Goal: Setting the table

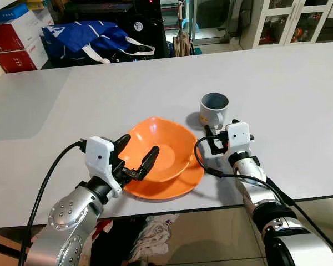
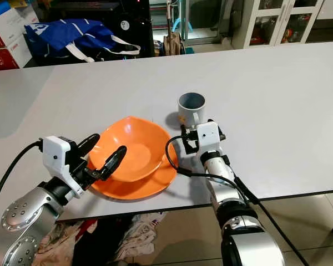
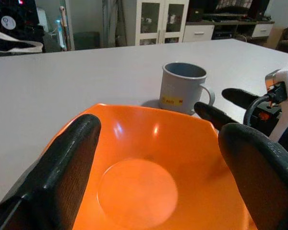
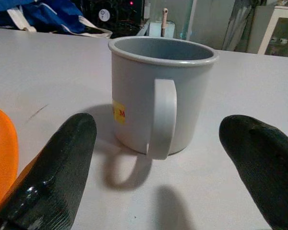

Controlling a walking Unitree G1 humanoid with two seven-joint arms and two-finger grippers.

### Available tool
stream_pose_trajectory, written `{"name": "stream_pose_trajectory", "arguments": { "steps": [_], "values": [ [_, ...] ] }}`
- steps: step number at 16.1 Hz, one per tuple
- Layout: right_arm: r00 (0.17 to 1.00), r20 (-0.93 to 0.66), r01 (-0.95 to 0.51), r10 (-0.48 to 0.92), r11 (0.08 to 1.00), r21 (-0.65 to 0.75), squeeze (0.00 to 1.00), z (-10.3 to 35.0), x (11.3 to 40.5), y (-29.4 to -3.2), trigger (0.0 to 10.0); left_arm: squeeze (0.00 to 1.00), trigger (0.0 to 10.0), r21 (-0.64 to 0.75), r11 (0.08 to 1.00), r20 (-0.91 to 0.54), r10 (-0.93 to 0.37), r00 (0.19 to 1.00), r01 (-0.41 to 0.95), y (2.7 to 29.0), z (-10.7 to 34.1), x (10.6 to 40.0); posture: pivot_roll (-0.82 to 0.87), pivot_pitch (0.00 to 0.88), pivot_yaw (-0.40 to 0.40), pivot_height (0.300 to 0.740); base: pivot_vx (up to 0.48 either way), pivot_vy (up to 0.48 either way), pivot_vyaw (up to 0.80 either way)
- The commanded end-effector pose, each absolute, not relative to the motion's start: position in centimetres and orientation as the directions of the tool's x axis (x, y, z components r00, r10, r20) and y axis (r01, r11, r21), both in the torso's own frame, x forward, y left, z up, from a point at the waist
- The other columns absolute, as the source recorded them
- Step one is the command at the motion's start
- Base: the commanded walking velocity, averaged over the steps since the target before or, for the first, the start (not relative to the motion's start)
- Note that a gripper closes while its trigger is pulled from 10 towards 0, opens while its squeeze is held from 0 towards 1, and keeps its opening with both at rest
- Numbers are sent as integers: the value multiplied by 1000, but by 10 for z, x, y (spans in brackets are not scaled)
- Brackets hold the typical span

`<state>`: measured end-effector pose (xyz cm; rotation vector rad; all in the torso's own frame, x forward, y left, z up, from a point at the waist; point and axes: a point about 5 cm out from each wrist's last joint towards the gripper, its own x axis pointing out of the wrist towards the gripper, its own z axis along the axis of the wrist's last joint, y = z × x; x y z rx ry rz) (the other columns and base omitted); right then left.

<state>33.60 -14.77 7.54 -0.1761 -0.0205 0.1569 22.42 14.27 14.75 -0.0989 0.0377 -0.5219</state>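
Observation:
An orange bowl (image 1: 161, 145) rests slightly tilted on an orange plate (image 1: 180, 184) near the front edge of the pale grey table (image 1: 100, 94). My left gripper (image 1: 140, 146) is open at the bowl's near-left rim, one finger outside it and one over the inside; the wrist view shows both fingers (image 3: 69, 158) spread wide before the bowl (image 3: 144, 172). A grey mug (image 1: 213, 109) stands upright just behind and right of the bowl. My right gripper (image 1: 221, 132) is open just short of the mug (image 4: 149, 86), its handle (image 4: 163, 117) facing the gap between the fingers.
A blue bag (image 1: 89, 39) and red-and-white boxes (image 1: 16, 41) lie beyond the table's far left edge, with glass-door cabinets (image 1: 288, 22) at the far right. Cloth (image 1: 150, 233) lies on the floor under the front edge. The table's right and left stretches are bare.

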Motion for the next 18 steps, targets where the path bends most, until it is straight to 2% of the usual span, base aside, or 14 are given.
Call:
{"name": "stream_pose_trajectory", "arguments": {
  "steps": [1,2,3,10,15,18],
  "values": [
    [989,28,-136,144,975,-178,600,79,336,-148,10000,0,10000,-92,864,-5,-497,868,495,144,149,226,-54,0,104,740,0,0,0],
    [989,30,-137,145,975,-177,600,80,336,-148,10000,0,10000,-92,864,-6,-497,868,494,144,149,226,-54,0,104,740,0,0,0],
    [989,45,-130,140,976,-176,0,82,335,-150,10000,0,10000,-91,865,-5,-495,869,493,144,149,227,-55,0,101,740,0,0,0],
    [987,85,-120,136,977,-177,0,83,314,-155,10000,0,10000,-96,868,-3,-489,872,487,144,147,231,-85,0,98,740,0,0,0],
    [985,97,-123,141,977,-171,0,92,285,-159,10000,0,10000,-78,891,-25,-450,892,448,147,141,238,-116,0,98,740,0,0,0],
    [977,167,-105,133,980,-168,0,111,261,-167,10000,0,10000,-7,928,-52,-373,926,373,155,135,245,-131,0,99,740,0,0,0]
  ]
}}
